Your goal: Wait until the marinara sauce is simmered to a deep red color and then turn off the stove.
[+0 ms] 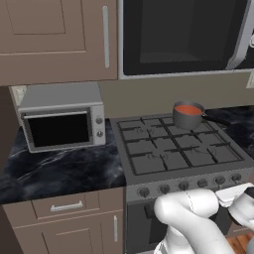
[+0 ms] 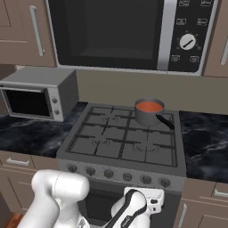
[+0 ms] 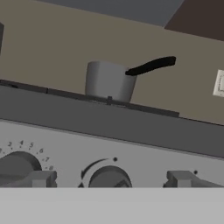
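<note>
Orange-red marinara sauce [image 1: 188, 109] is sitting in a small grey metal saucepan [image 1: 188, 117] on the back right burner of the stove [image 1: 163, 149], its black handle [image 2: 164, 120] pointing out to the right over the black grates [image 2: 120, 138]. A row of round knobs [image 2: 127, 177] is running along the stove's grey front panel. From the hand view, the gripper [image 3: 111, 180] is hovering low in front of that panel, its two dark fingertips [image 3: 41, 178] standing wide apart and gripping nothing, with one knob [image 3: 109, 178] lying between them and a numbered knob [image 3: 15, 166] off to the left. A silver toaster oven [image 1: 62, 119] is standing on the dark marble counter [image 1: 64, 171] left of the stove, and a black-windowed microwave [image 2: 127, 33] is hanging above it between brown cabinets [image 1: 54, 37].
</note>
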{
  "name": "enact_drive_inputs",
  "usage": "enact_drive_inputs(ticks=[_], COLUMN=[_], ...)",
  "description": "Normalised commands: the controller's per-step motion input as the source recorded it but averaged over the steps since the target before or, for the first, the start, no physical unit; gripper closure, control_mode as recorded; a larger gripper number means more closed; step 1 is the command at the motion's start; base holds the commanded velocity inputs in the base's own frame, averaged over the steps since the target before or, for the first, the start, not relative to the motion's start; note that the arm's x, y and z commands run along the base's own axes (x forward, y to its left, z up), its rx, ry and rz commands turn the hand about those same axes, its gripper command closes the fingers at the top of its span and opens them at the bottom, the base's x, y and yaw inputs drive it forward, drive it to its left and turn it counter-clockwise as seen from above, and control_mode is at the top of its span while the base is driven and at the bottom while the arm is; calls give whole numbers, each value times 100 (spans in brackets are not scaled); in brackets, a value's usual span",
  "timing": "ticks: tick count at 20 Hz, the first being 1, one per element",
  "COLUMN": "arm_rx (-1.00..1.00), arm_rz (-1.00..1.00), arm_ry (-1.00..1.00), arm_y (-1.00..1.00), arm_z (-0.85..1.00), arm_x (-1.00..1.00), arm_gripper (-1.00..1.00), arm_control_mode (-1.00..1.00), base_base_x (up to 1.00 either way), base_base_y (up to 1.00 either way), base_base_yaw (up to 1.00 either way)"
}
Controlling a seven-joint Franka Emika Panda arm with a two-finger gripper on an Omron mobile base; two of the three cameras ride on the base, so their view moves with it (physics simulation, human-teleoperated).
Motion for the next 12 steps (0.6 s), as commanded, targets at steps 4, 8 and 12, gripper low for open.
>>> enact_drive_inputs(ticks=[4,8,12], arm_rx=[-1,-4,-6], arm_rz=[0,0,0], arm_ry=[0,0,0], arm_y=[-11,-15,-3], arm_z=[-3,-2,-12], arm_x=[0,0,0], arm_gripper=[-100,-100,-100], arm_control_mode=[-100,-100,-100], base_base_x=[0,0,0], base_base_y=[0,0,0], base_base_yaw=[0,0,0])
